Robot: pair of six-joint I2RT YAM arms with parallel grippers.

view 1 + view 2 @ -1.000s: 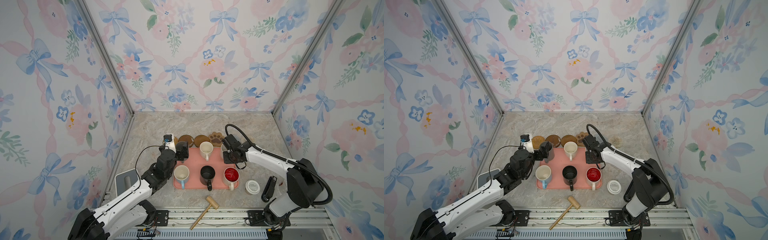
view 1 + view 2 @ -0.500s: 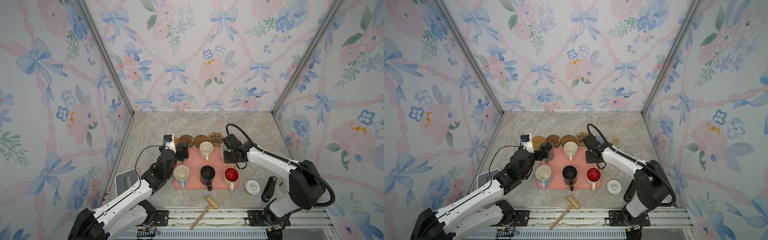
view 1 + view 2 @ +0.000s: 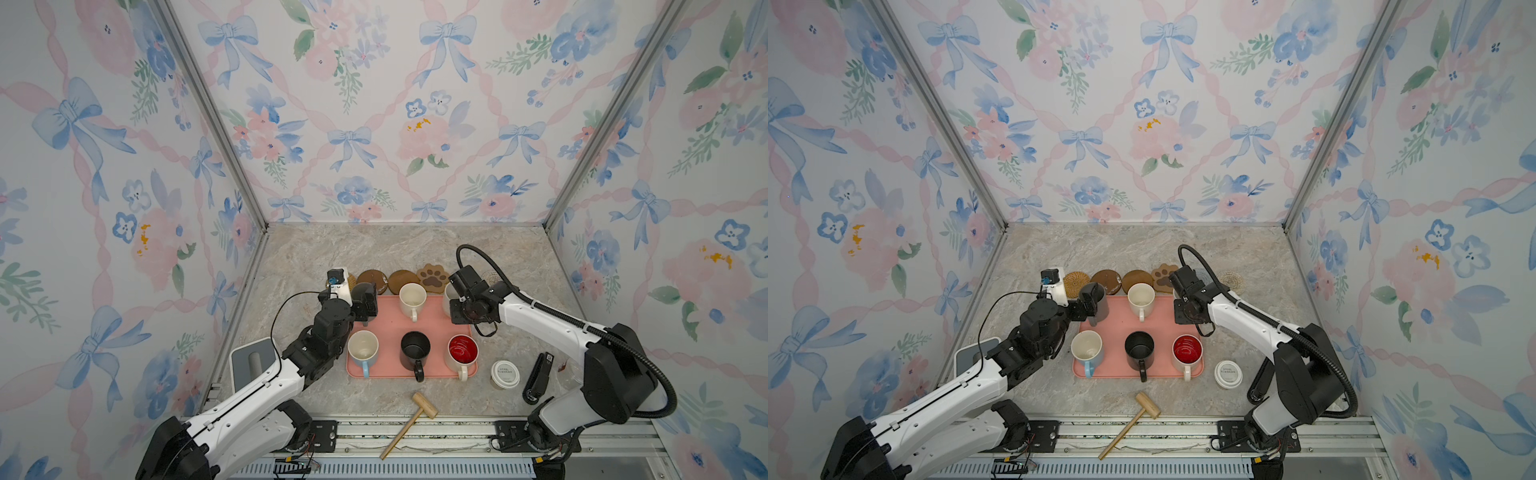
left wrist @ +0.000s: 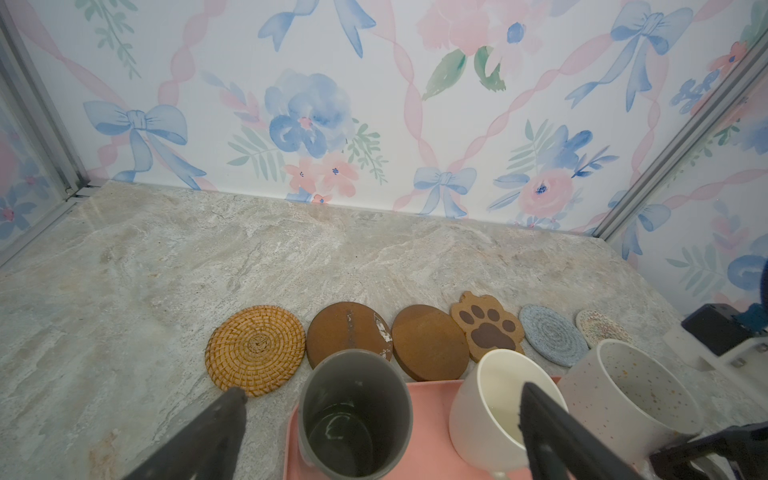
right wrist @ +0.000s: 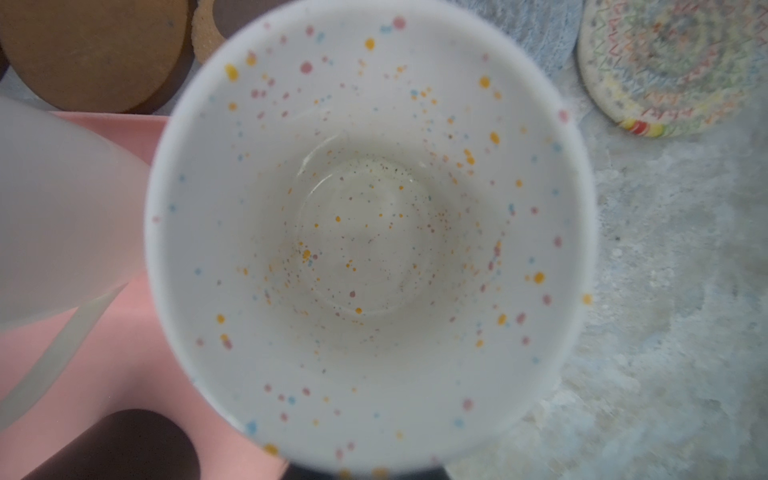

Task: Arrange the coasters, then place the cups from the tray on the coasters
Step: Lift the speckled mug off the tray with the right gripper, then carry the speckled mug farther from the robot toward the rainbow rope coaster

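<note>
Six coasters lie in a row behind the pink tray (image 3: pixel 386 316): rattan (image 4: pixel 255 349), two wooden rounds (image 4: pixel 347 332) (image 4: pixel 428 347), paw (image 4: pixel 486 330), grey-blue (image 4: pixel 552 334) and cream (image 4: pixel 600 326). My left gripper (image 4: pixel 382 392) is open, its fingers on either side of the grey mug (image 4: pixel 355 411) at the tray's far left corner. The cream mug (image 3: pixel 412 298) stands beside it. My right gripper (image 3: pixel 457 309) is shut on the speckled white mug (image 5: pixel 370 232), which sits over the tray's far right edge and hides the jaws. The blue-sided (image 3: pixel 363 351), black (image 3: pixel 414 347) and red-lined (image 3: pixel 462 351) mugs fill the front row.
A white-lidded paper cup (image 3: pixel 505 374) and a black stapler-like object (image 3: pixel 538 376) sit to the right of the tray. A wooden mallet (image 3: pixel 411 419) lies at the front edge. A grey-white device (image 3: pixel 253 359) stands at the front left. Walls enclose three sides.
The rear part of the right arm has swung slightly to the right. The right gripper and the speckled mug have risen slightly and shifted a little to the right; the left gripper and the other mugs keep their places.
</note>
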